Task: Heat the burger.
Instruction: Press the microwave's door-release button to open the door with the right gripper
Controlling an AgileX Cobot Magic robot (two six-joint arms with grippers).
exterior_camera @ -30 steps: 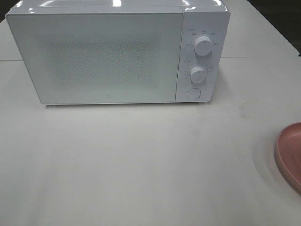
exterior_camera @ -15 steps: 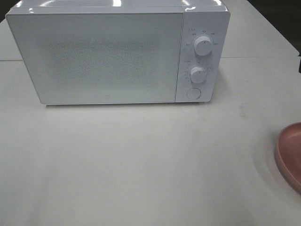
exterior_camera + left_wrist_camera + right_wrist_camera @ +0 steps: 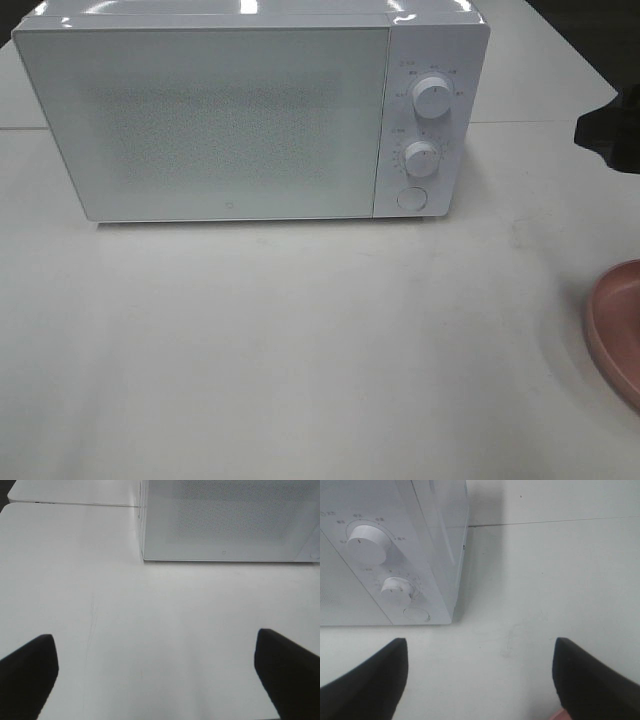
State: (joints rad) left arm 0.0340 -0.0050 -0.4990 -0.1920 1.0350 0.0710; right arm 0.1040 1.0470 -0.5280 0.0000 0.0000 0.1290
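Burger unseen; the white box-shaped microwave's (image 3: pixel 250 110) round push button (image 3: pixel 416 613) lies nearer the right tool (image 3: pixel 480 645) than the left tool (image 3: pixel 155 645); both released, empty.

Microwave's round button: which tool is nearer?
Right. The right tool hovers close, front-right of the button; the left tool faces the opposite end of the microwave door.

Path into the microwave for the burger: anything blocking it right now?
Yes: the microwave door is shut over the cavity, so nothing can go in until it is opened. The burger itself shows in no view; only the rim of the pink plate is visible at the right edge of the high view.
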